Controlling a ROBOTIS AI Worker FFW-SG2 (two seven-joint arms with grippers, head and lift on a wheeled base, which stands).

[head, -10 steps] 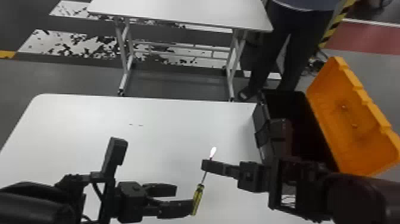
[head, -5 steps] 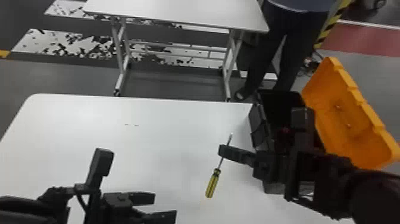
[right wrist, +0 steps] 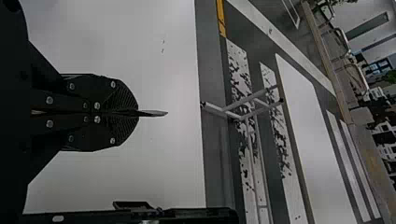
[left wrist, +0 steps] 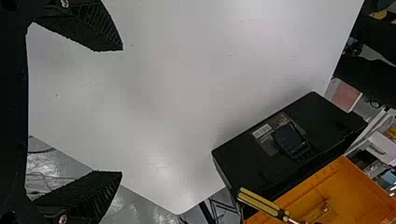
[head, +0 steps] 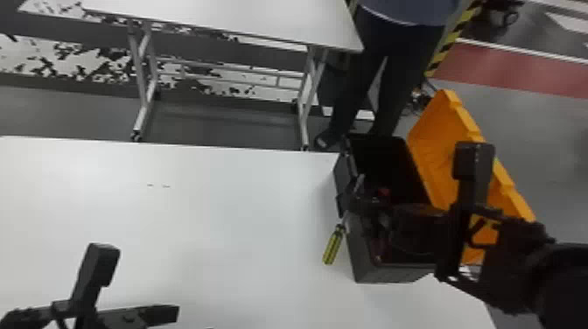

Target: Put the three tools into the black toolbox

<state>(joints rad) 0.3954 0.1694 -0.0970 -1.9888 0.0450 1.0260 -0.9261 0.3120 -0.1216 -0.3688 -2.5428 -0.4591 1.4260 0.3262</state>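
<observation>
Head view: right gripper point(head: 356, 201) is at the black toolbox point(head: 372, 273), fingers clamped on the shaft of a screwdriver point(head: 333, 245). Metal tip points up and toward the far edge, chunky yellow-and-black handle slants down outside the box, over the table point(head: 175, 236). So the box's side wall sits between that handle and the inside. The box is at the table's far right corner, boxy and dark, with its orange lid point(head: 437, 144) standing open on the outer side, kinda leaning away, with a stepped rim. There's something dark red point(head: 384, 191) by the fingers, can't tell what. Left gripper point(head: 175, 315) is down at the near edge, toward the left. Behind all that there's a second table point(head: 240, 22), white top on skinny metal legs.

Left wrist view: left gripper point(left wrist: 122, 112) has its fingers wide apart, nothing between them, pads ridged like tire tread. Farther off you get the toolbox's flat dark side, with a barcode label point(left wrist: 264, 130) and a chunky latch point(left wrist: 292, 140), plus the grooved screwdriver handle in front of the orange lid.

Right wrist view: right gripper point(right wrist: 137, 113) has its ribbed, rounded fingers pinched on the screwdriver, thin metal end poking out past them. Smooth white tabletop behind, toolbox edge alongside.
</observation>
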